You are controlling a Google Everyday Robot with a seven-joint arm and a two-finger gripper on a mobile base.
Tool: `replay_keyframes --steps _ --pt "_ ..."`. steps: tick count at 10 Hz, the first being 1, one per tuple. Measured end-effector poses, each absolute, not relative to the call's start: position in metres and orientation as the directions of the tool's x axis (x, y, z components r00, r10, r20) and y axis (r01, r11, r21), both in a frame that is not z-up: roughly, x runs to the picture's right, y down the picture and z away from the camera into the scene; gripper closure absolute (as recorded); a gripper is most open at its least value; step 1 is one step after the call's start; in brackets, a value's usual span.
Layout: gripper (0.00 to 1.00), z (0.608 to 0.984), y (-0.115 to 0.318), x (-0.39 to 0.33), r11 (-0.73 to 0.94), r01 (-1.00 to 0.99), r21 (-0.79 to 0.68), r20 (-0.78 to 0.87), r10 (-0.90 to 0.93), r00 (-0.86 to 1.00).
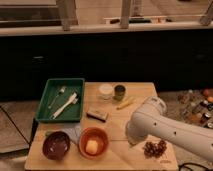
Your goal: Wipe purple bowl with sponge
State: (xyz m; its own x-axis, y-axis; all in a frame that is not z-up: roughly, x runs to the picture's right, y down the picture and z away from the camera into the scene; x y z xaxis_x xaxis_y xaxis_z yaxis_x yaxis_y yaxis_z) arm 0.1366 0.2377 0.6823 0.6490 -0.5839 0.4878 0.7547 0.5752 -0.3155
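The purple bowl (pixel 56 145) sits at the table's front left, empty. A flat blue-grey pad, apparently a cloth (pixel 74 132), lies just behind it, between it and the orange bowl (pixel 94 142). My white arm (pixel 165 127) reaches in from the right across the right half of the table. My gripper (pixel 131 137) is at the arm's lower left end, low over the table right of the orange bowl and well apart from the purple bowl, but close to the sponge. The arm's own body mostly hides it.
A green tray (pixel 46 111) with white utensils stands at the back left. A dark block with a tan side (pixel 97 115), a white round lid (pixel 105 91), a dark cup (pixel 119 91) and a yellow stick (pixel 125 104) lie mid-table. A yellow lump (pixel 91 147) is in the orange bowl. A brown cluster (pixel 155 148) lies front right.
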Motion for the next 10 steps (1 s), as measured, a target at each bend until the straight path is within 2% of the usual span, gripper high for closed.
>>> replay_keyframes --steps 1,10 --pt "0.2 0.689 0.238 0.142 0.587 0.741 -0.326 0.479 -0.574 0.664" --pt "0.2 0.756 0.231 0.155 0.701 0.624 -0.345 0.409 -0.486 0.772"
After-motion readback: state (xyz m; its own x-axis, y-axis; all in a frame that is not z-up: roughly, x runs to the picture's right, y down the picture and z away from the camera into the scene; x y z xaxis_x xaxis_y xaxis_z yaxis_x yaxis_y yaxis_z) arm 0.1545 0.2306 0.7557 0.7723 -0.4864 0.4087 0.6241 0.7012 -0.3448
